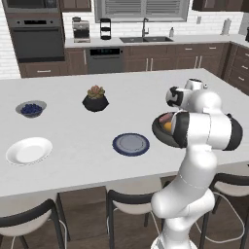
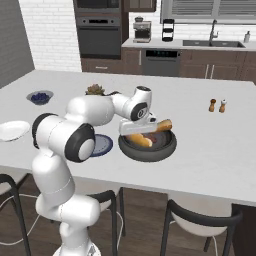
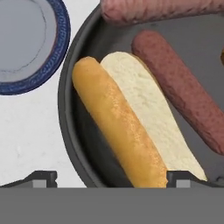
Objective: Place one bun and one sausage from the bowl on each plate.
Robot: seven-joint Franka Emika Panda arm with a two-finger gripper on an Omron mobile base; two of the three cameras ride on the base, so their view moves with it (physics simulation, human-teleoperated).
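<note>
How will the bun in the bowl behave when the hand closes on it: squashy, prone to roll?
The bun looks like soft split bread, so it probably squashes and weighs little. Its long rounded shape may roll against the sausage or the curved bowl wall. The open hand straddles it, so a gentle close seems wise.

On the white island counter (image 1: 73, 131) a small grey bowl of blueberries (image 1: 31, 108) stands near the left side. To the right of it, well apart, is a black faceted pot with a succulent (image 1: 95, 99). In the right base view a salt shaker (image 2: 223, 106) and a brown pepper shaker (image 2: 212, 105) stand just beside each other on the right part of the counter. Black stools with pale seats (image 1: 127, 200) are under the near edge. At the back wall there is a built-in oven (image 1: 38, 38), a coffee machine (image 1: 80, 30), a dishwasher (image 1: 104, 60), a sink with a tap (image 1: 144, 35) and dark wooden cabinets (image 1: 175, 57).
</note>
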